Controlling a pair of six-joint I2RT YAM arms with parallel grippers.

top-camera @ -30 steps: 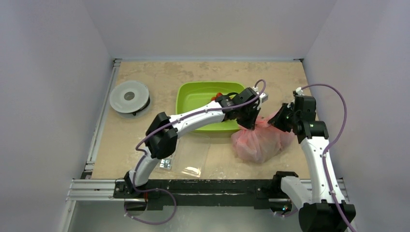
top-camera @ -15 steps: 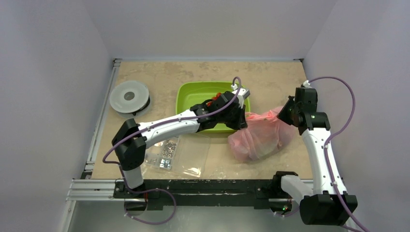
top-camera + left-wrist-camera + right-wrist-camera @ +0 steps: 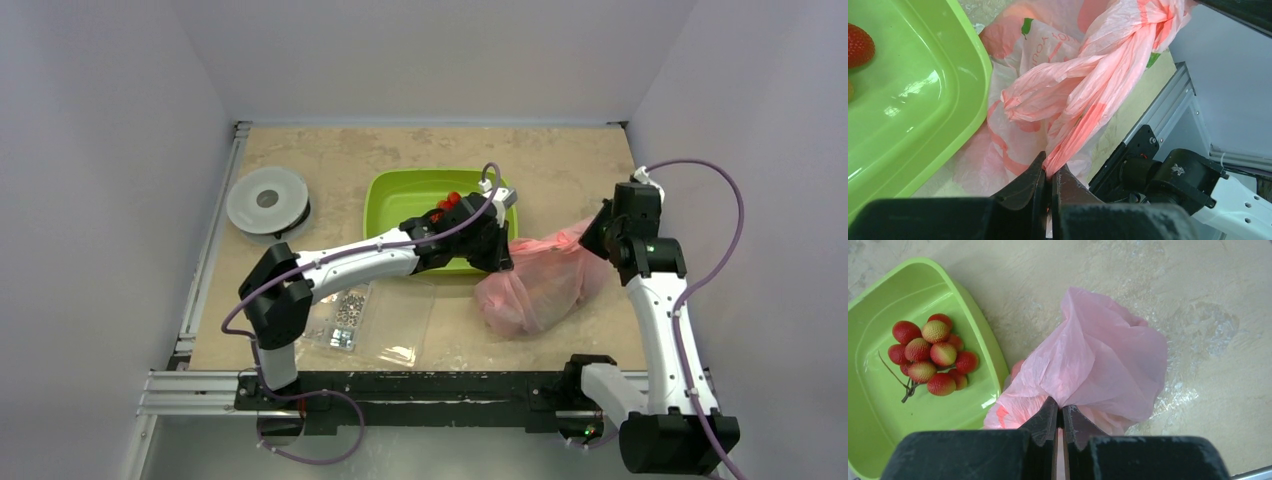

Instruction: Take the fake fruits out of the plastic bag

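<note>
Your left end effector (image 3: 1050, 170) is closed tight on a twisted strand of the pink plastic bag (image 3: 540, 288), apparently one of its loop handles. Your right end effector (image 3: 1060, 413) is also pinched shut, on a gathered fold of film at the bag's opposite side.

The bag is strung between the two. Its long axis runs from the near right corner of the green tray (image 3: 372, 215) across to the right arm, and its bulk sags onto the desk (image 3: 400, 150) on the side toward the arm bases.

Fake fruits show in the tray. Any others are probably inside the bulk, below and between your two holds. Only a berry cluster (image 3: 928, 352) lies in the tray.

Both arms are already on the bag, so the coming move likely turns on parting these two grips along that axis to find the mouth.
</note>
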